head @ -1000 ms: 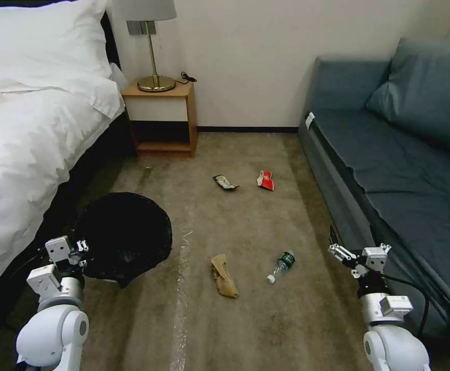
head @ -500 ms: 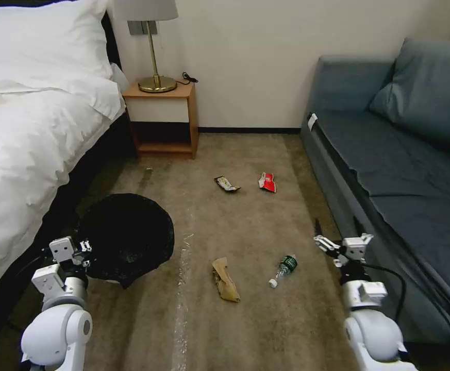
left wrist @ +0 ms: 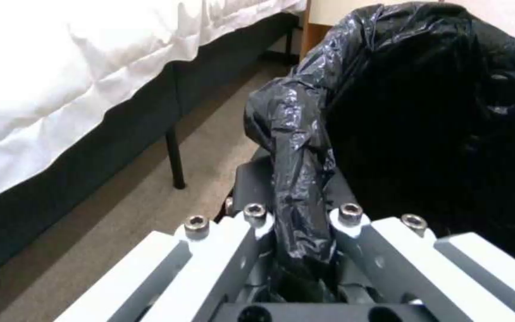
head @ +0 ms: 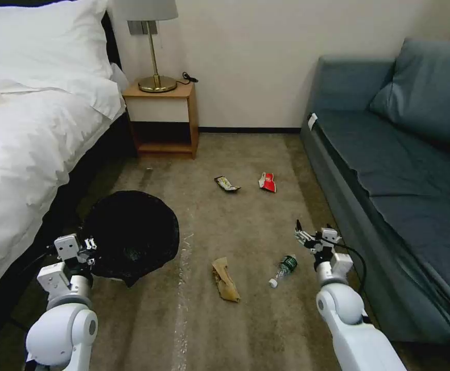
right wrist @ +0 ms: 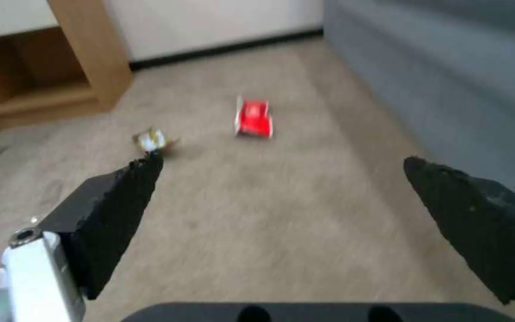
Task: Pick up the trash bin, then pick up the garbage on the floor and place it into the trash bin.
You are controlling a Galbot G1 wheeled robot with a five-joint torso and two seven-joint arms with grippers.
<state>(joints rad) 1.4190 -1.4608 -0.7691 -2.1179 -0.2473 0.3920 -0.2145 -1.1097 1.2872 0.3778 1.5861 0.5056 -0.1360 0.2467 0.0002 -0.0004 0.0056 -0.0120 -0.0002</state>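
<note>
The trash bin (head: 132,232), draped in a crinkly black bag, is at the bed's side on the floor's (head: 245,221) left. My left gripper (head: 88,246) is shut on its near rim; the left wrist view shows the bag-covered rim (left wrist: 299,147) pinched in that gripper (left wrist: 302,210). Garbage lies on the carpet: a brown paper bag (head: 225,279), a clear bottle (head: 285,267), a red wrapper (head: 267,182) and a dark-and-yellow wrapper (head: 227,183). My right gripper (head: 311,238) hangs open just right of the bottle, facing the red wrapper (right wrist: 253,118) and dark-and-yellow wrapper (right wrist: 152,139).
A white bed (head: 23,134) runs along the left and a blue-grey sofa (head: 400,185) along the right, with the carpet strip between them. A wooden nightstand (head: 163,121) with a brass lamp (head: 155,77) stands against the far wall.
My right arm has swung left, away from the sofa's front and toward the bottle. The left gripper and the bin have shifted slightly to the right.
</note>
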